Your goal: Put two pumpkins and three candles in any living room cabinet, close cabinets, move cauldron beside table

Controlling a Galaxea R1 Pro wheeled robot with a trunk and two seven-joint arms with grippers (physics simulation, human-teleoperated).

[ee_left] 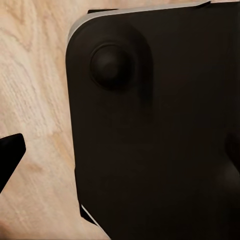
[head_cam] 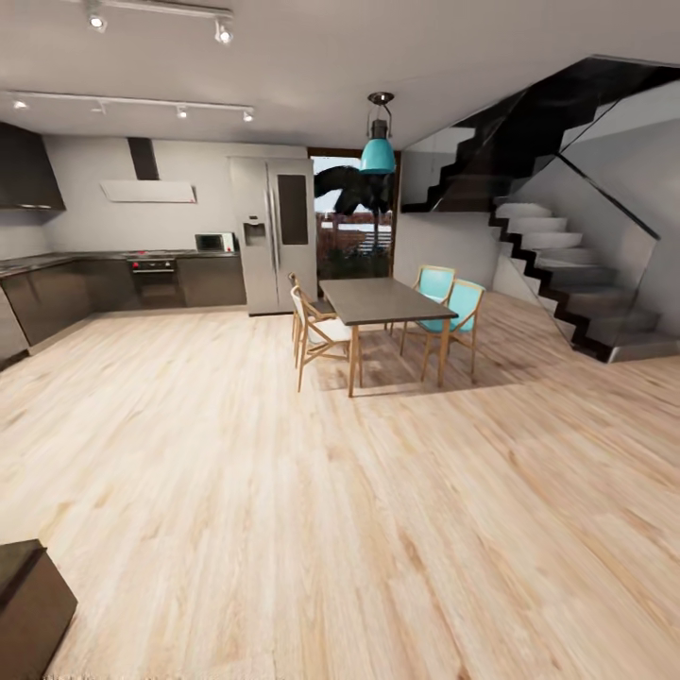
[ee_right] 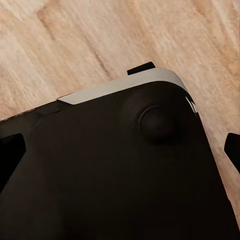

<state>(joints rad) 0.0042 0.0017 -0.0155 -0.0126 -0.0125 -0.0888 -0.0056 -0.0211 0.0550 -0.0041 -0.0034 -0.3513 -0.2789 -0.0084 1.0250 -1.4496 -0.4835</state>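
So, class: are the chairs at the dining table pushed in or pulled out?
Pushed in. All four chairs stand upright, tucked close against the table edges, two teal ones on its far side.

Both arms hang low, wrists turned down toward the robot's own base. Left wrist view: dark rounded base panel (ee_left: 165,140) with a round knob; one black fingertip (ee_left: 9,155) of the left hand juts in at the frame edge. Right wrist view: same black base shell (ee_right: 110,170), pale rim; dark fingertips (ee_right: 10,157) at both frame edges, well apart, nothing between them.
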